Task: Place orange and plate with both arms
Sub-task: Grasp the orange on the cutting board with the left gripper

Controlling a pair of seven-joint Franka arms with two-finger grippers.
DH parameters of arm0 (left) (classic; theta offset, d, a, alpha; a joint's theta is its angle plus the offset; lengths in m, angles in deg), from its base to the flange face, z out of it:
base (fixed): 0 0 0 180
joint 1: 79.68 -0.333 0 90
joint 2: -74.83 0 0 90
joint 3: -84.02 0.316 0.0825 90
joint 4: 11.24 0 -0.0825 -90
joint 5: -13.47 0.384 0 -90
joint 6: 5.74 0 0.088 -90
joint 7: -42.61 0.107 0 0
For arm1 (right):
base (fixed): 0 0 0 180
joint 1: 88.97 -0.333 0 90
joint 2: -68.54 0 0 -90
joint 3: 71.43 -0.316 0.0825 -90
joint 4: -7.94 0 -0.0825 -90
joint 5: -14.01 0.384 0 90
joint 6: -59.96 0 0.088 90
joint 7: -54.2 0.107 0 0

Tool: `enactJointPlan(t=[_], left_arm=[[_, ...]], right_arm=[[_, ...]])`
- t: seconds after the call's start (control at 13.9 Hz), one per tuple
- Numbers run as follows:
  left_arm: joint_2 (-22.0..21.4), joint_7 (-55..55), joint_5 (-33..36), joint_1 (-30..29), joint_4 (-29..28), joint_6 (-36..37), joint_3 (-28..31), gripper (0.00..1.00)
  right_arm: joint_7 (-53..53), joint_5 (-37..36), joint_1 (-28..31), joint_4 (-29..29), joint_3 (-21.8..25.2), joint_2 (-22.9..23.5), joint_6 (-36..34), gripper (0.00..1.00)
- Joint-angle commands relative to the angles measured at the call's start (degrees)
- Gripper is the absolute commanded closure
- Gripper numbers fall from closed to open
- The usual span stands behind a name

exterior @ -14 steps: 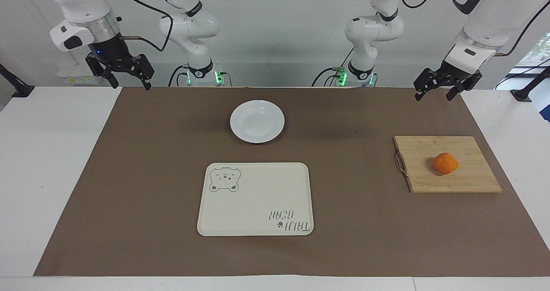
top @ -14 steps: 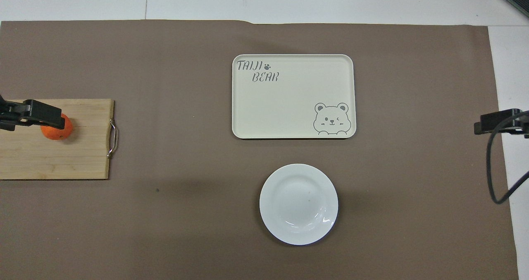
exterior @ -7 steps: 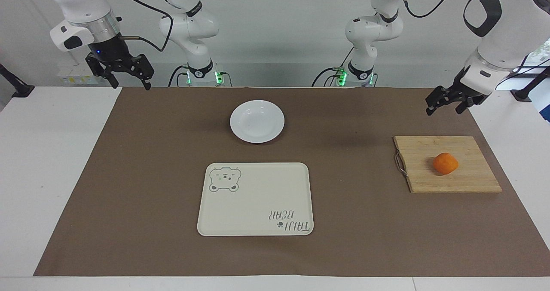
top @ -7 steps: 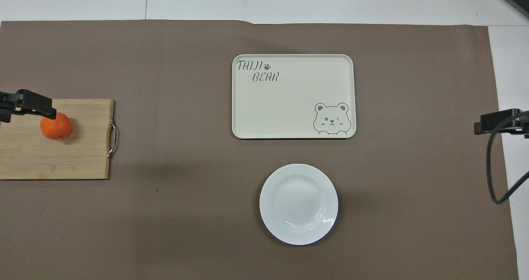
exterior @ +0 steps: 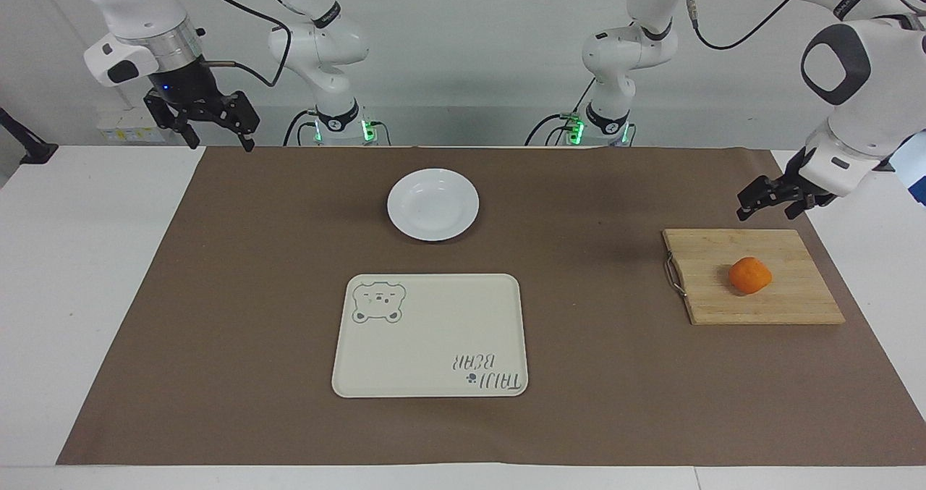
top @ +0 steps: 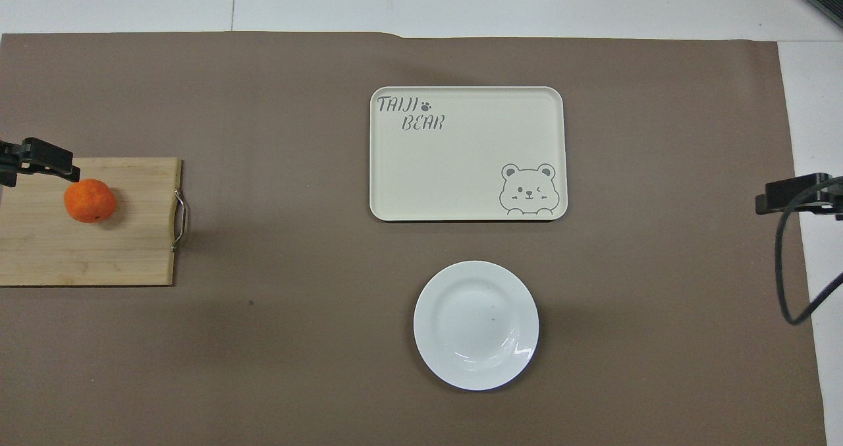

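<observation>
Brown mat (exterior: 217,316); tool fingers (exterior: 752,208) clearest facing.

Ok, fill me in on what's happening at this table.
Nothing is held yet. The left gripper hangs open over the wooden cutting board, where the orange lies untouched. The right gripper waits open above its end of the table. The plate sits empty on the brown mat, nearer to the robots than the bear tray, which is also empty.
</observation>
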Motion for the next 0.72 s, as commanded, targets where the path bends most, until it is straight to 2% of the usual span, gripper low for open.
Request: enactJointPlan(t=[0.0, 0.43, 0.65], left_arm=[[2.5, 0.8, 2.4, -0.7, -0.8, -3.4, -0.4, 0.00], [3.7, 2.0, 2.4, -2.9, -9.6, -15.3, -0.4, 0.00], [4.9, 2.6, 2.4, -3.7, -11.4, -19.1, -0.4, 0.00]], right_arm=[[-0.9, -0.8, -0.3, -0.6, 0.2, -0.7, 0.3, 0.00], [-0.9, -0.7, -0.3, -0.6, 0.2, -0.7, 0.3, 0.00], [-1.0, -0.8, -0.3, -0.6, 0.2, -0.7, 0.3, 0.00]])
